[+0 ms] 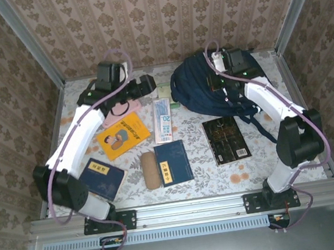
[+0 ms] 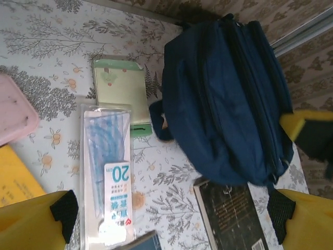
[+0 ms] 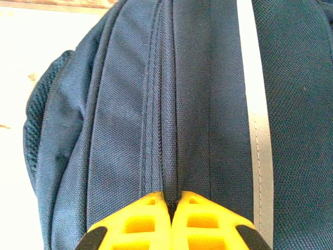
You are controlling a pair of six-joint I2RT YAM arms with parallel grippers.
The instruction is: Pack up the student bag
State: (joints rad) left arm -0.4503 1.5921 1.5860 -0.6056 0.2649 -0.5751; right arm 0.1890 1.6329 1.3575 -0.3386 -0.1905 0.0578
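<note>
Nearest the arm bases, on the table (image 1: pixel 258 165), a dark blue book (image 1: pixel 103 176), a brown case (image 1: pixel 150 169) and a blue book (image 1: pixel 173 163) lie in a row. All three are well apart from the student bag (image 1: pixel 211 88), to its near left. A black book (image 1: pixel 226 140) lies just beside the bag's near edge. A yellow book (image 1: pixel 122 136) and a pack of masks (image 1: pixel 162 120) lie to the left of the bag. A pink case (image 1: pixel 122 110) and a green case (image 1: pixel 165 91) lie farther back on that same side, the green case near the bag.

Progress, as a judgement: packing is at its start. All eight items are outside the bag. The zip line in the right wrist view looks closed. Opening the bag and loading every item remain to be done.

The student bag stands at the back of the table, right of centre.

- Left claw (image 2: pixel 173 216): fingers wide apart, nothing between them. It hangs left of the bag, above the masks and the green case.
- Right claw (image 3: pixel 170 205): fingers pressed together directly on the bag's zip line. The seam runs into the gap between the tips. Whether a zip tab is pinched cannot be told.
</note>
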